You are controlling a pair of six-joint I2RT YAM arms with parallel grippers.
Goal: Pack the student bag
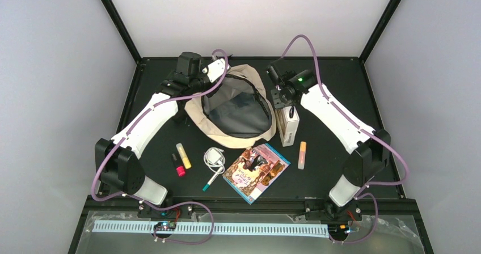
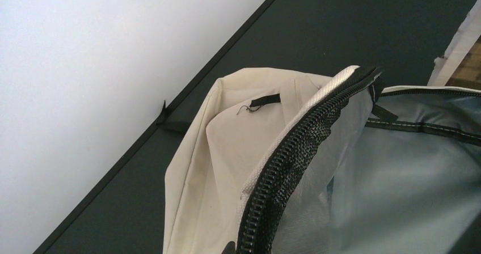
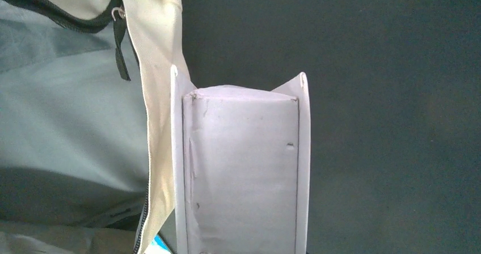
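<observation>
Student bag: the large soft cream fabric student bag (image 1: 238, 109) lies mid-table toward the far edge, with its dark zipper undone and the grey lining showing through a wide mouth.
Left jaws: the left gripper (image 1: 211, 71) is at the bag's far-left rim. In the wrist view the zipper edge (image 2: 295, 152) rises straight toward the camera, so I judge the jaws closed on the rim, holding the mouth up. The pads themselves are barely in frame.
Right jaws: the right gripper (image 1: 282, 95) sits over the far end of a tall white cardboard box (image 1: 288, 126) with open end flaps. The box lies just beside the bag's right side, touching the fabric in the wrist view (image 3: 244, 169). The fingers are out of frame, so I cannot tell whether they are open or closed.
Unpacked items: toward the near edge of the table (image 1: 323, 180) lie a yellow highlighter (image 1: 183, 155), an orange highlighter (image 1: 302, 155), a picture-covered book (image 1: 256, 172), a white coiled cable (image 1: 214, 158) and a green-tipped pen (image 1: 212, 180).
Step in hand: judged to be loading the box, with the left arm keeping the mouth open.
Next move: the box needs a secure grip, a lift over the right rim and a lowering into the lining. The raised rim must not sag.
</observation>
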